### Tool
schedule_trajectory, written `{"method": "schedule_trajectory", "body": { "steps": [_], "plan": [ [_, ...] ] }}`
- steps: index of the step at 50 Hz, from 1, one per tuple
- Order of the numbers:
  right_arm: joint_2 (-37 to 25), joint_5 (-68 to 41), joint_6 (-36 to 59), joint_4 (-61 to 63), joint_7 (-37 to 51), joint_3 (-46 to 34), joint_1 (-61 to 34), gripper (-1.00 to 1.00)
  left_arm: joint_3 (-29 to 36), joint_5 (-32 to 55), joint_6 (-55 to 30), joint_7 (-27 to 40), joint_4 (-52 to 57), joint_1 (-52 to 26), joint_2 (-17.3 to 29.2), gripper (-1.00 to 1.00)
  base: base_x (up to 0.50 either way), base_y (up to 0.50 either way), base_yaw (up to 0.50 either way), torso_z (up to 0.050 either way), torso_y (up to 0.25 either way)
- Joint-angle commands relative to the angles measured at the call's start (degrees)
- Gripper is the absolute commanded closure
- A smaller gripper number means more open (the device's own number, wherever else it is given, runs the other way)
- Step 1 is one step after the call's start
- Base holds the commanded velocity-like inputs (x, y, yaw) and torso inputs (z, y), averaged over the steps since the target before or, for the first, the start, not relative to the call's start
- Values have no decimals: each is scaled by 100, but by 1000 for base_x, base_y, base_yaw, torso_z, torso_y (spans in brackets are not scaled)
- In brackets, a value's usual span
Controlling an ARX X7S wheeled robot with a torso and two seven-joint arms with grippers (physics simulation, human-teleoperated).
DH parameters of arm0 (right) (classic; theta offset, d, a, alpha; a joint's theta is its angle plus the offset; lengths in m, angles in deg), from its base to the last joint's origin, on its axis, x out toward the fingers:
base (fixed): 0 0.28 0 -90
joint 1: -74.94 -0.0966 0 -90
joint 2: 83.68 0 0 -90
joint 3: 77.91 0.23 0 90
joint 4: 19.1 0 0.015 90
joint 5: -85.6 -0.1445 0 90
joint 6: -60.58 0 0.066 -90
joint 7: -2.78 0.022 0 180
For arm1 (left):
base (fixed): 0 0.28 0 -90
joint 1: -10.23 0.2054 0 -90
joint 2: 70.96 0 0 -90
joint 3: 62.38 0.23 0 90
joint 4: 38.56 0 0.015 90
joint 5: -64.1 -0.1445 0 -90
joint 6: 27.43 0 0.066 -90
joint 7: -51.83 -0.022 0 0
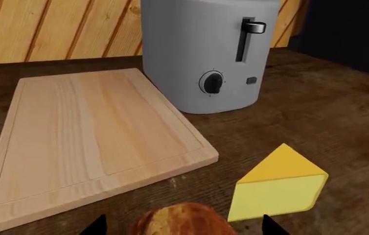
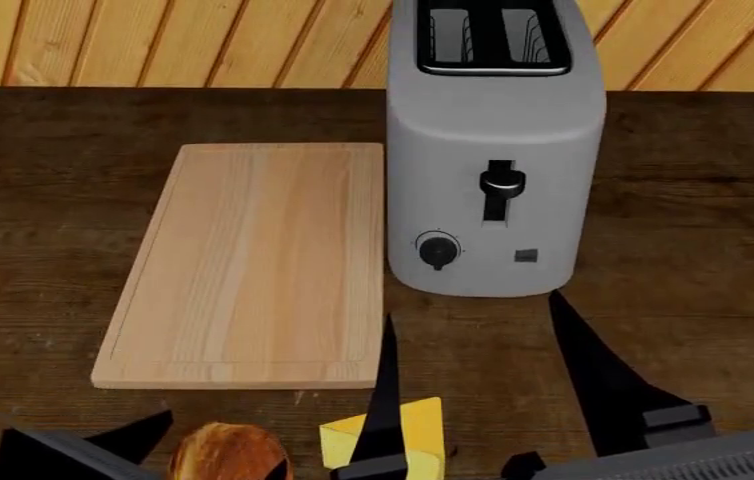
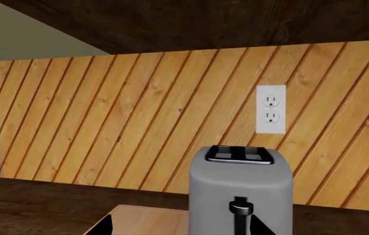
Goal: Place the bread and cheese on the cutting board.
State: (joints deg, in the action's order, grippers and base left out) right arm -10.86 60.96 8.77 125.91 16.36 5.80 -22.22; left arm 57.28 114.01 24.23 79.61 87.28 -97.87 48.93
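The bread lies on the dark countertop near its front edge, between the wide-apart fingertips of my left gripper, which is open around it. The head view shows the bread too. The cheese sits just beside the bread, apart from it. In the head view the cheese is partly hidden by a finger of my right gripper, which is open, empty and raised in front of the toaster. The cutting board lies bare beyond the bread, and also shows in the left wrist view.
A grey toaster stands upright right beside the board's right edge, and appears in the right wrist view. A wood-panelled wall with an outlet runs behind the dark brown countertop.
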Motion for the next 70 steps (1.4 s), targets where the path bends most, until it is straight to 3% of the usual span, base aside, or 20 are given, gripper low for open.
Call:
{"method": "schedule_trajectory", "body": {
  "steps": [1, 16, 17, 27, 45, 70],
  "plan": [
    [71, 189, 18, -134, -95, 6, -9, -100, -45, -366, -199, -20, -463, -99, -190, -100, 0, 0, 0, 0, 0],
    [29, 140, -5, -142, -45, -26, -13, -100, 41, -402, -168, -79, -633, -93, -232, -100, 1, 0, 0, 0, 0],
    [27, 134, -2, -136, -38, -25, -13, -100, 27, -393, -150, -80, -631, -85, -234, 100, 0, 0, 0, 0, 0],
    [3, 112, -68, -212, -30, -36, -11, -100, -30, -457, -101, 65, -468, -90, -201, 100, 0, 0, 0, 0, 0],
    [-33, -34, -114, -165, 24, 33, 6, -100, -745, 155, -482, 905, 167, -555, -105, 100, 0, 0, 0, 0, 0],
    [-86, -71, -168, -242, 80, -80, -46, -100, -810, 276, -1174, 1125, -1382, -2572, -640, 100, 0, 0, 0, 0, 0]
  ]
}}
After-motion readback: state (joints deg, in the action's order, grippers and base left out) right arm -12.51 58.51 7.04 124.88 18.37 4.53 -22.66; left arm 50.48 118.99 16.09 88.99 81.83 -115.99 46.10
